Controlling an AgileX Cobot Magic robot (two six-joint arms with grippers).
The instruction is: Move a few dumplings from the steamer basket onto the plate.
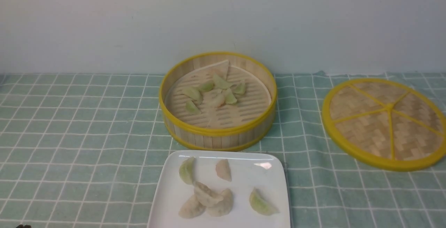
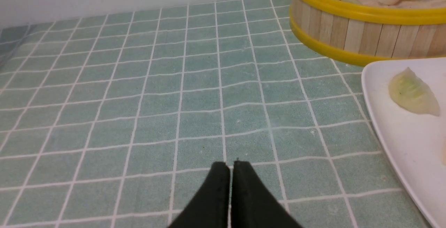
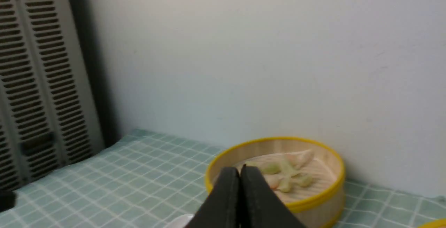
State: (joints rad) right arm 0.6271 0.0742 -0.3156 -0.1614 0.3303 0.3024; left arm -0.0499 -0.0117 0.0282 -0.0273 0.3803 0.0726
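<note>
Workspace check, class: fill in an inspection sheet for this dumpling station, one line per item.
Surface: green checked cloth, flat, a few ripples.
Steamer basket: open, several dumplings inside, mostly green.
Plate: just in front of the basket, six dumplings on it, three of them bunched together.
Clutter: flat woven lid lying to the robot's right of the basket.
Left pincer: shut, holding nothing, low over the cloth, left of the plate.
Right pincer: shut, holding nothing, raised, facing the basket.
Cables: nothing seen.
Surroundings: pale wall behind; slatted panel at the table's far end.
</note>
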